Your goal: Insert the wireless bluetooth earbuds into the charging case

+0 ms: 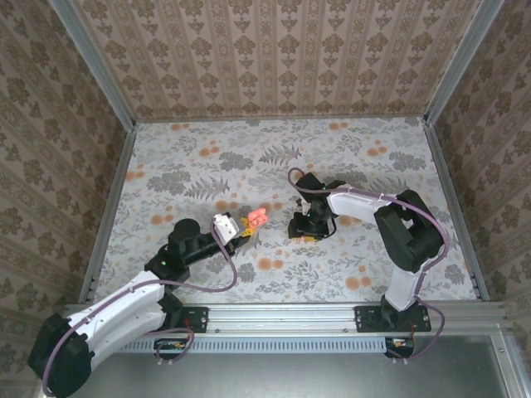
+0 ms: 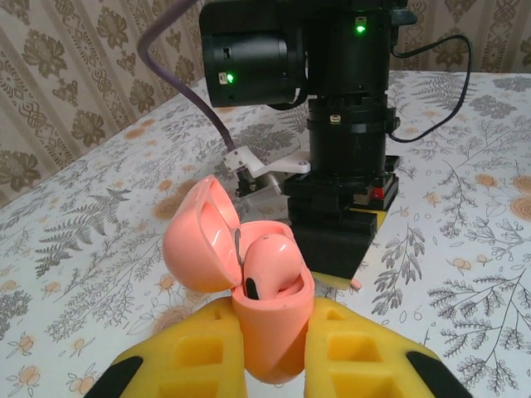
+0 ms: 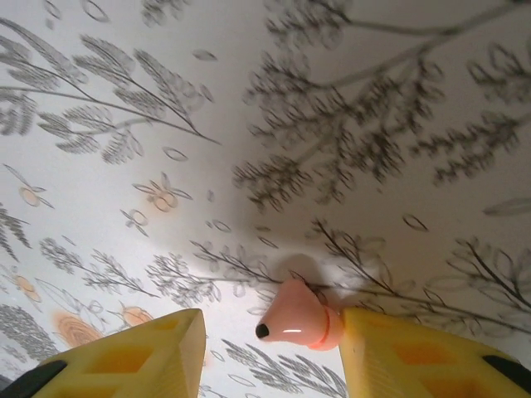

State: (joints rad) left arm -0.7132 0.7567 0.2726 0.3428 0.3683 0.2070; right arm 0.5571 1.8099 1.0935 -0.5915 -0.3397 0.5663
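Floral tabletop (image 1: pixel 249 157) — w/ damask walls (image 1: pixel 274 50)

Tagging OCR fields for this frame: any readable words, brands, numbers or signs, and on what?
None readable.
Pink charging case: no print.
Pink earbud: no print.
Black motor housing: a green light, no legible lettering.

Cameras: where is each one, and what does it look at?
Top external: above, behind the arms, looking down on the table; left arm and right arm show.
Left wrist: on the left arm, facing the open pink case in its yellow jaws; right arm beyond.
Right wrist: on the right arm, looking down at a pink earbud between its open jaws.
Shared: top and left wrist both show the case.
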